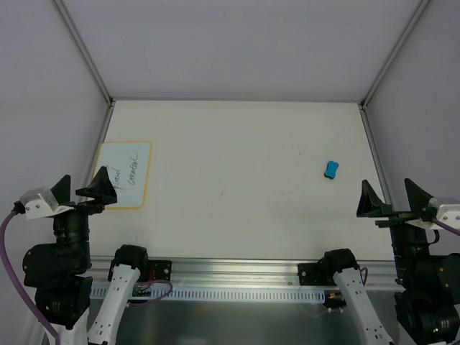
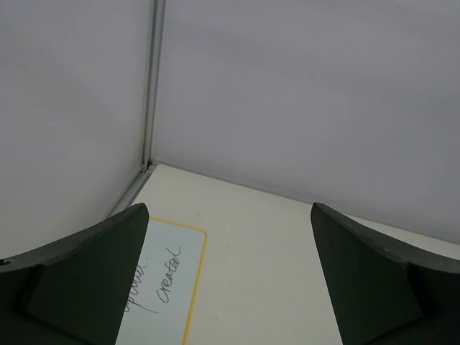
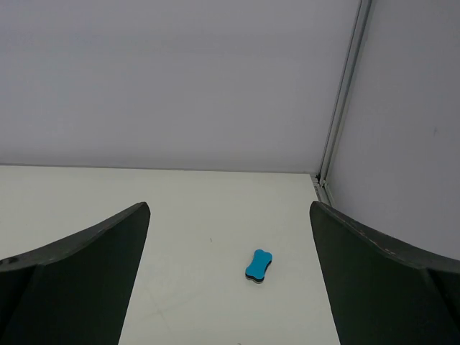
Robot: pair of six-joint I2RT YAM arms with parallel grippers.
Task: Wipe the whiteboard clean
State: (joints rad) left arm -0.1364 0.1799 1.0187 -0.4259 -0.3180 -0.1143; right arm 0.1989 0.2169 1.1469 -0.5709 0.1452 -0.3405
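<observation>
The whiteboard (image 1: 123, 175) lies flat at the table's left side, white with a yellow-orange rim and dark handwriting. It also shows in the left wrist view (image 2: 167, 287). My left gripper (image 1: 80, 192) is open and empty, raised just near of the board's near left corner. A small blue bone-shaped eraser (image 1: 331, 169) lies on the table at the right, also in the right wrist view (image 3: 257, 266). My right gripper (image 1: 392, 200) is open and empty, near and to the right of the eraser.
White enclosure walls with metal corner posts (image 1: 86, 54) stand around the table (image 1: 237, 180). A metal rail (image 1: 237, 277) runs along the near edge between the arm bases.
</observation>
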